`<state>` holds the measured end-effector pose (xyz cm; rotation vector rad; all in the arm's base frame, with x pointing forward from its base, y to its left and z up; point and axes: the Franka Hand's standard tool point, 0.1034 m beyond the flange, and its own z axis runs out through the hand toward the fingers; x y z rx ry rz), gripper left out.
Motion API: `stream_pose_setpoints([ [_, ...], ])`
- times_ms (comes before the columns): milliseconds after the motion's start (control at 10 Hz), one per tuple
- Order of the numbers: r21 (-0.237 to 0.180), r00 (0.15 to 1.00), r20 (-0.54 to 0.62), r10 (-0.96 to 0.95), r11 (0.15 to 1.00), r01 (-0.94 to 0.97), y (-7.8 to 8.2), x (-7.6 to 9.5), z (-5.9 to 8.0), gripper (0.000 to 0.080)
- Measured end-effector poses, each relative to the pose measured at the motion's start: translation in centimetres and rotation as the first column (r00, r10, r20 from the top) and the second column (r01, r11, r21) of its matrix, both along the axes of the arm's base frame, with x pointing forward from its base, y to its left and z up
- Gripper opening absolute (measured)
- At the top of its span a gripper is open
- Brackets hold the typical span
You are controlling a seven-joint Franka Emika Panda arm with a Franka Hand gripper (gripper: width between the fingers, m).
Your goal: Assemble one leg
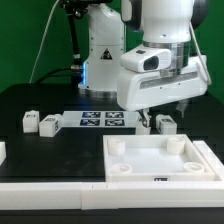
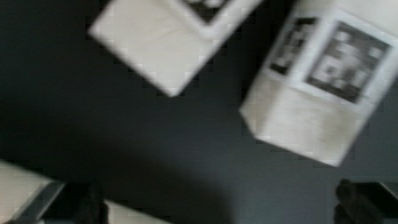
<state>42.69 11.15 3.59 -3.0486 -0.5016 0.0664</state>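
Observation:
A leg (image 1: pixel 166 124), a small white block with a black-and-white tag, stands on the black table just behind the large white panel (image 1: pixel 160 172). My gripper (image 1: pixel 161 113) hangs just beside it, a little above the table. In the wrist view the same leg (image 2: pixel 320 88) lies ahead of my gripper (image 2: pixel 214 206), apart from it. Both dark fingertips (image 2: pixel 54 204) show at the frame's edge with bare table and a bit of a white object between them. The jaws are open and hold nothing.
Two more legs (image 1: pixel 30 122) (image 1: pixel 47 124) stand at the exterior view's left. The marker board (image 1: pixel 103 120) lies between them and my gripper. A white part (image 1: pixel 2 151) sits at the far left edge.

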Motion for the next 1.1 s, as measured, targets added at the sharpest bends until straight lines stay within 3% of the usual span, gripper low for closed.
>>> stream_pose_setpoints([
  [500,-0.024,0.994,-0.102,-0.037,0.999,0.035,0.1,-0.6,0.0,0.0649],
  [700,-0.070,0.958,-0.285,-0.040,0.997,0.021,0.6,-0.8,0.3,0.0649],
  [1100,-0.145,0.777,-0.627,-0.048,0.988,-0.056,1.8,-2.6,0.3,0.0649],
])
